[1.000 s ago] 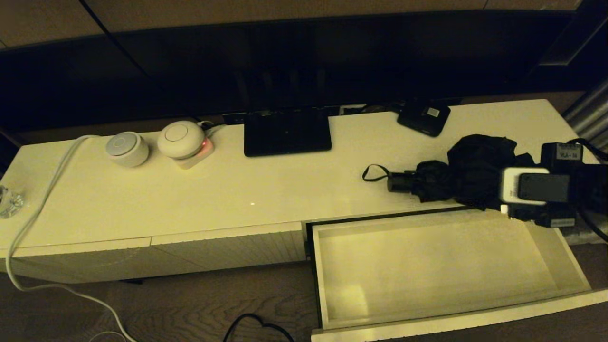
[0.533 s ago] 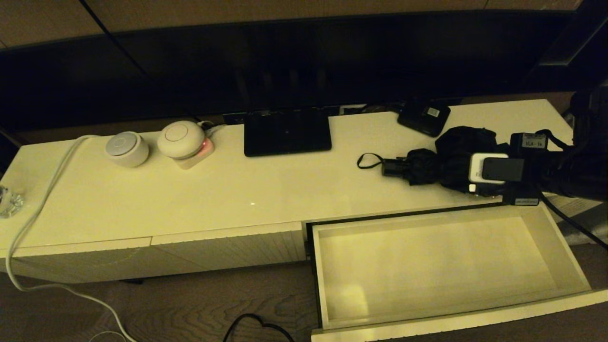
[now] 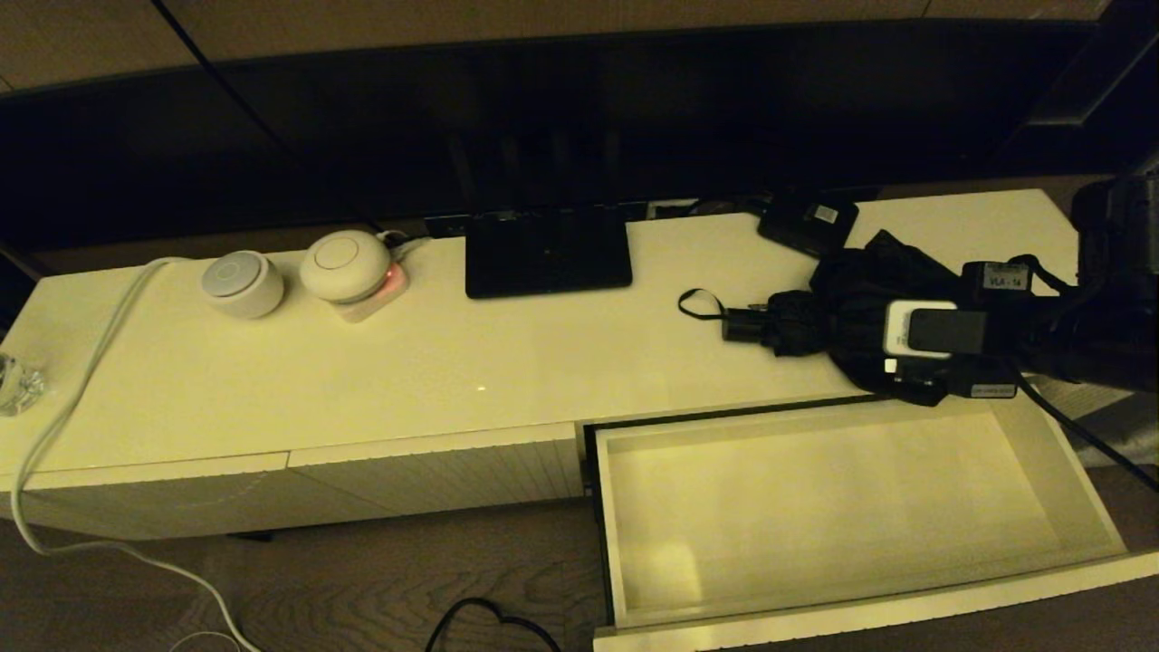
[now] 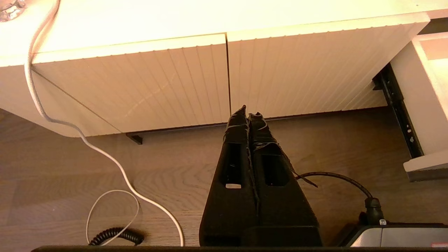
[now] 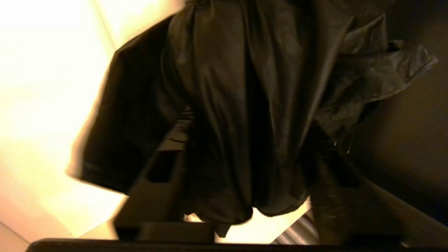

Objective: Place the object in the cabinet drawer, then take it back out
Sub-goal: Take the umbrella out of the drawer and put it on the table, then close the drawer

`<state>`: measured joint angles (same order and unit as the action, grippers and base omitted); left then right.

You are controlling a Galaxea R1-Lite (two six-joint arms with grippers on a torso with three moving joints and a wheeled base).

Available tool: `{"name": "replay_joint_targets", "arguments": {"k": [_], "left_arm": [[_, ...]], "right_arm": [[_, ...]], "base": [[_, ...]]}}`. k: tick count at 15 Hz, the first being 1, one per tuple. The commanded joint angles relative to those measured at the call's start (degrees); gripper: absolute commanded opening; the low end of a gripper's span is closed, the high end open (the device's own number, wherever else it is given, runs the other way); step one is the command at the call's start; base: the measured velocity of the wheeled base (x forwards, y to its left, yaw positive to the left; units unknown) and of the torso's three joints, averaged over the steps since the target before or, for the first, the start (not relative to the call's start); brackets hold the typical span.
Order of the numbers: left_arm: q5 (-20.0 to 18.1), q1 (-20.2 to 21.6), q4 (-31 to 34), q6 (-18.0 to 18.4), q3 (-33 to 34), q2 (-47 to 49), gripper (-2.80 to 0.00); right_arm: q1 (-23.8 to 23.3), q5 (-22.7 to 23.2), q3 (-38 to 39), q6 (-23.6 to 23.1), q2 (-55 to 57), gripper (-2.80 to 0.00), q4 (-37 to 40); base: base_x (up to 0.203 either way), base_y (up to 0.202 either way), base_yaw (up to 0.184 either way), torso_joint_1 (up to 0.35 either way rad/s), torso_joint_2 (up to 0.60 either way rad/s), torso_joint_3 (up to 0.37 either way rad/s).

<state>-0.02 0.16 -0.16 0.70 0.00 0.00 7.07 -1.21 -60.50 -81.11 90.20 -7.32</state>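
The black folding umbrella (image 3: pixel 842 308) lies along the right part of the cabinet top, its short handle (image 3: pixel 742 324) and wrist loop (image 3: pixel 697 303) pointing left. My right gripper (image 3: pixel 865 340) is opening around the umbrella's bunched fabric (image 5: pixel 245 87), one finger (image 5: pixel 157 182) on each side. Some fabric droops over the drawer's back edge. The cabinet drawer (image 3: pixel 869 618) stands pulled out below, with nothing inside it. My left gripper (image 4: pixel 247 115) is shut and empty, low over the floor in front of the closed ribbed panels; the head view does not show it.
On the cabinet top sit a small flat black box with a white label (image 3: pixel 808 222), a black screen base (image 3: pixel 548 249), two round white devices (image 3: pixel 243 283) (image 3: pixel 346 264) and a white cable (image 3: pixel 72 398). The drawer's side wall (image 4: pixel 416 87) juts out beside the left arm.
My right gripper moved back and left from the drawer's far right corner, carrying the umbrella with it. The handle shifted slightly left and back, and the fabric has bunched differently.
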Motion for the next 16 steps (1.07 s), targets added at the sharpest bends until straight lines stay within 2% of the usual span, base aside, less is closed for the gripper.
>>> {"name": "replay_joint_targets", "arguments": {"k": [1, 4, 7, 8, 9, 13, 16], "left_arm": [[0.02, 0.02, -0.02, 0.0, 0.09, 0.0, -2.8], [0.02, 0.02, -0.02, 0.0, 0.09, 0.0, -2.8], [0.02, 0.02, -0.02, 0.0, 0.09, 0.0, -2.8], [0.02, 0.02, -0.02, 0.0, 0.09, 0.0, -2.8], [0.02, 0.02, -0.02, 0.0, 0.09, 0.0, -2.8], [0.02, 0.02, -0.02, 0.0, 0.09, 0.0, -2.8], [0.02, 0.02, -0.02, 0.0, 0.09, 0.0, -2.8]], "right_arm": [[0.36, 0.02, 0.31, -0.54, -3.77, 0.0, 0.7], [0.43, 0.06, 0.52, -0.71, -8.62, 0.0, 2.44], [0.5, 0.29, 4.34, -0.74, -15.43, 0.0, 5.71], [0.65, 0.37, 6.81, -0.56, -18.49, -0.5, 7.42], [0.8, 0.44, 9.31, -0.4, -20.74, -2.8, 9.26], [1.39, 0.77, 23.53, 3.21, -27.47, -2.8, 15.23], [7.27, 3.33, 28.8, 8.4, -27.28, -2.8, 21.18]], "base": [[0.0, 0.0, 0.0, 0.0, 0.0, 0.0], [0.0, 0.0, 0.0, 0.0, 0.0, 0.0], [0.0, 0.0, 0.0, 0.0, 0.0, 0.0], [0.0, 0.0, 0.0, 0.0, 0.0, 0.0], [0.0, 0.0, 0.0, 0.0, 0.0, 0.0], [0.0, 0.0, 0.0, 0.0, 0.0, 0.0], [0.0, 0.0, 0.0, 0.0, 0.0, 0.0]]}}
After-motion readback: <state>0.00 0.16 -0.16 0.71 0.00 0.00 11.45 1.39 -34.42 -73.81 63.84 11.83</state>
